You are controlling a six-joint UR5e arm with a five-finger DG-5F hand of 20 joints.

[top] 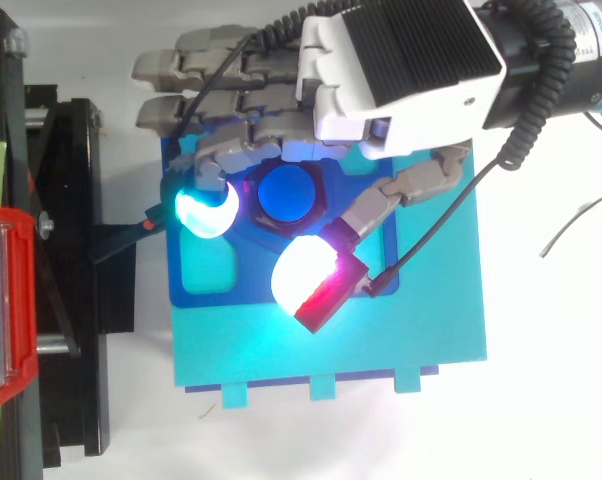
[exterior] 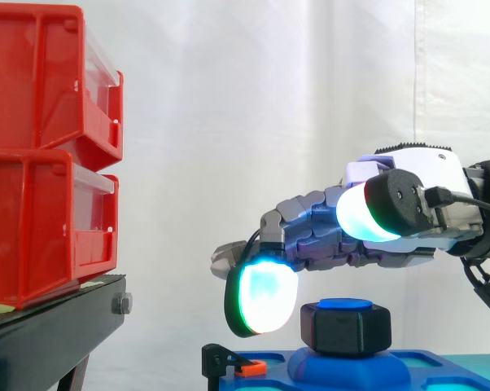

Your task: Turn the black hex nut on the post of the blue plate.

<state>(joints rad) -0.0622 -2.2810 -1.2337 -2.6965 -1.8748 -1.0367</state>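
Reaching over the nut (exterior: 345,328), not yet gripping.
My hand (exterior: 408,204) hangs spread and empty above it, one pad (exterior: 265,297) low just left; next I must close pads on opposite flats. The nut sits on the post (exterior: 345,304) of the plate (top: 421,300), bore upright, wider than tall.

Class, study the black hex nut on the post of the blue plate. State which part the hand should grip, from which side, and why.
Probably best: pinch two opposite flat side faces of the black hex nut, coming down from above. It sits upright on the post with its flats vertical, and the blue plate closes off the underside. The hand hovers above it, open.
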